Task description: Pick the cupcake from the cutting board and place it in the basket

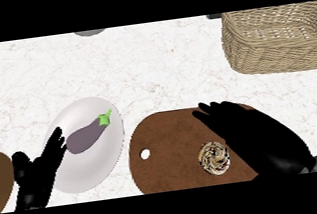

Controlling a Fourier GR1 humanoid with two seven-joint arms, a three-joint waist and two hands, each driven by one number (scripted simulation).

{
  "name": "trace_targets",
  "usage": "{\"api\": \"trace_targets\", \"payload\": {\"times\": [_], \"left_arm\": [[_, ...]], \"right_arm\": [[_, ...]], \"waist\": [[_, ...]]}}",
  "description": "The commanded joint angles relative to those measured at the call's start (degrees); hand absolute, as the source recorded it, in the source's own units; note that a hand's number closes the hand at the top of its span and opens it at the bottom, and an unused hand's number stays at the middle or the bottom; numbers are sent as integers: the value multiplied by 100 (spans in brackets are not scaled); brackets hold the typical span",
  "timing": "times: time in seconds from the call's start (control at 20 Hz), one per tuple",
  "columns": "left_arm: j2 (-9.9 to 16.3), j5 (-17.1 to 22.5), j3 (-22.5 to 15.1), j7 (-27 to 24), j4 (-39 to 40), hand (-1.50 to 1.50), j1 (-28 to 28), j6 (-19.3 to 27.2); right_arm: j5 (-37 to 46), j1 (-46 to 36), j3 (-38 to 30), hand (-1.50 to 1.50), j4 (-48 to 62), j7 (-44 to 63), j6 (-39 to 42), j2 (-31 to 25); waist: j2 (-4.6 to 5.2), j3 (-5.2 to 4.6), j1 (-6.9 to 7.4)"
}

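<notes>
Counter (pixel 156 64) — right hand (pixel 258 136) flat beside cupcake (pixel 215 158).

Cupcake (pixel 215 158) on cutting board (pixel 169 153), plate (pixel 94 163) left, basket (pixel 280 37) behind right

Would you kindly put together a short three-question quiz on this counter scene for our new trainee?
1. True or false: the cupcake already sits in the basket.
2. What lies on the white plate?
A. a carrot
B. an eggplant
C. a cupcake
3. Fill in: the right hand is over the ______ board.

Key:
1. False; it is on the cutting board, beside the right hand.
2. B, the eggplant; the left hand rests open at that plate's left edge.
3. cutting
</notes>
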Motion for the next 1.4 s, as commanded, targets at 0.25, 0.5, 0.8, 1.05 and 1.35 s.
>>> {"api": "trace_targets", "payload": {"times": [0.25, 0.5, 0.8, 1.05, 1.35], "left_arm": [[-128, -87, -118, 514, 184, 0, 121, -9], [-124, -129, -98, 550, 25, 0, 235, -41], [-190, -177, -113, 566, 24, 0, 207, -61], [-136, -46, 177, 210, 552, 0, -1, -256], [-329, -285, 14, 473, 396, 0, -48, -29]], "right_arm": [[902, 405, 232, -150, 489, -386, -205, 632], [1336, 708, 262, -150, 792, -846, -314, 709], [1428, 504, 276, -150, 1235, -529, 250, 1019], [1672, 874, 227, -150, 1148, -798, 209, 903], [1899, 591, 124, -150, 1725, -915, 279, 1519]], "waist": [[57, -78, 15], [54, -77, 14], [56, -80, 28], [56, -81, -19], [61, -81, 9]]}}
